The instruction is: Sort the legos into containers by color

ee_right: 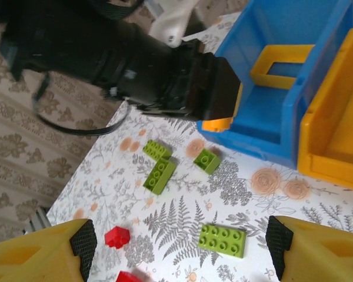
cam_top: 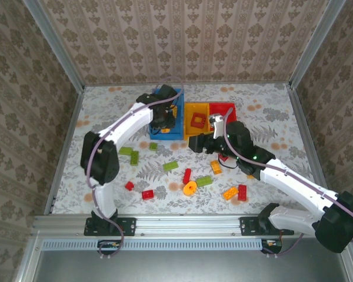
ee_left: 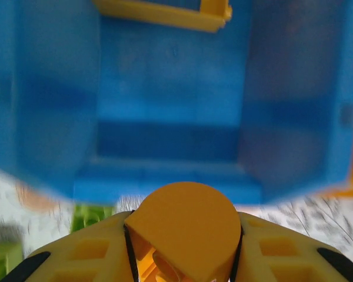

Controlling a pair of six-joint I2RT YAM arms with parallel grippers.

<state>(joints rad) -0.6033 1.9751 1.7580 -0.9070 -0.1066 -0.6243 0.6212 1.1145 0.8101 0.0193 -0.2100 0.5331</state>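
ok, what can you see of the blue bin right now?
The blue bin is an open-top rectangular container in glossy blue plastic, upright at the far middle of the table. Its right wall sits against the orange-yellow bin, apparently touching. Inside, a yellow hollow frame lies toward the far end; the rest of the floor looks bare. The left gripper, closed on an orange-yellow rounded piece, hovers at its near wall without visibly touching it.

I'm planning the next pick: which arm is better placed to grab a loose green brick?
Right, probably. The right gripper is open above the green bricks, while the left gripper is shut on an orange-yellow brick at the blue bin.
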